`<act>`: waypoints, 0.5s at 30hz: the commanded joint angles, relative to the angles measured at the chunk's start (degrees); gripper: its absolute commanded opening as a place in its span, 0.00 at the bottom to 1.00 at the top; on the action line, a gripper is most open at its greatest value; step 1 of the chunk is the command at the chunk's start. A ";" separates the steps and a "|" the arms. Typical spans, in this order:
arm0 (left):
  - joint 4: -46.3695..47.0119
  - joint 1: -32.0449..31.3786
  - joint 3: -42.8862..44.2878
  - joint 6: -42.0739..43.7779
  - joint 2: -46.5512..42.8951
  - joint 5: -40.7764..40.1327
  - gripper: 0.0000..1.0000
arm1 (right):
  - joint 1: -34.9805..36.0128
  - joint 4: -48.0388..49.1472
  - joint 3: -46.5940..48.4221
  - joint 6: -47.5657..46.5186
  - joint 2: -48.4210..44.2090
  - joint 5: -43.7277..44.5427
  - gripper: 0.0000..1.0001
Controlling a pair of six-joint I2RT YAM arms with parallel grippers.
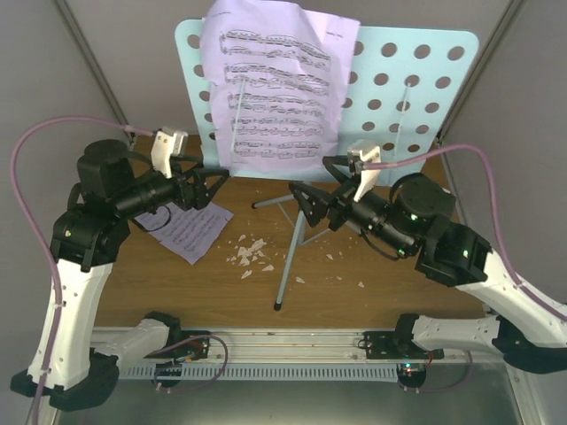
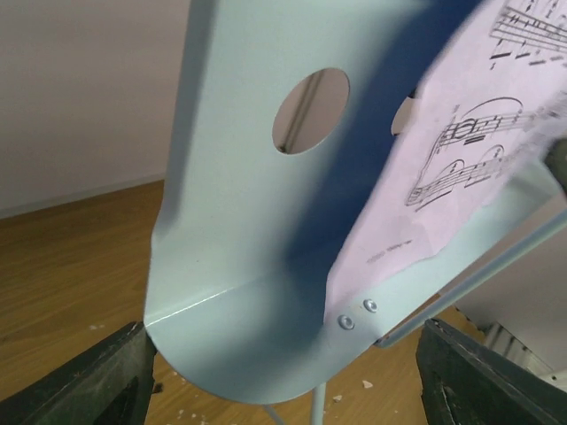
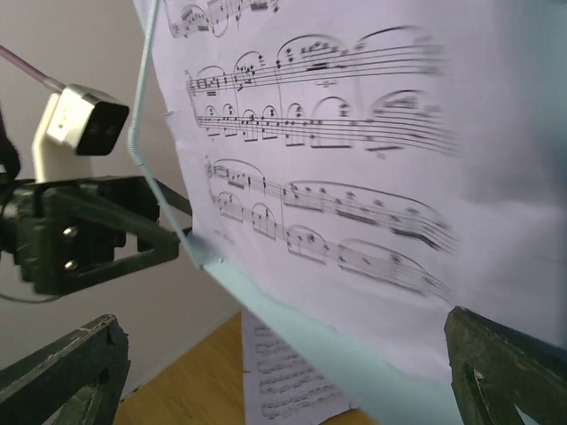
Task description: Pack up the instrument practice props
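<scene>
Sheet (image 1: 275,88) removal apparently beginning; stand (image 1: 416,80) is standing upright at table (image 1: 372,266) centre, pale blue, round-holed, sheets leaning on it; left gripper (image 1: 213,184) is hanging released, flanking the stand's 7 o'clock corner; right gripper (image 1: 299,202) is gaping at 5 o'clock; pinching the sheets' edge is likely coming next.

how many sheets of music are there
3. Two overlapping sheet-music pages on the music stand; the other page flat on the table, left of it. More may hide behind the upright ones.
</scene>
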 commanded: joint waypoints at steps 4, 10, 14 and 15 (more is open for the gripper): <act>4.09 -9.51 1.39 -0.64 1.49 -3.91 0.82 | -5.67 -0.60 4.75 -1.25 2.69 -8.17 0.95; 4.25 -9.53 0.67 -1.06 1.63 -5.37 0.83 | -8.16 -1.42 5.30 -1.47 1.64 -8.21 0.94; 4.73 -9.53 0.72 -1.42 0.30 -8.40 0.86 | -8.72 -2.35 6.09 -1.60 1.23 -8.94 0.94; 4.64 -9.49 0.78 -1.40 -0.05 -9.44 0.87 | -8.72 -2.49 6.23 -1.68 1.04 -8.81 0.94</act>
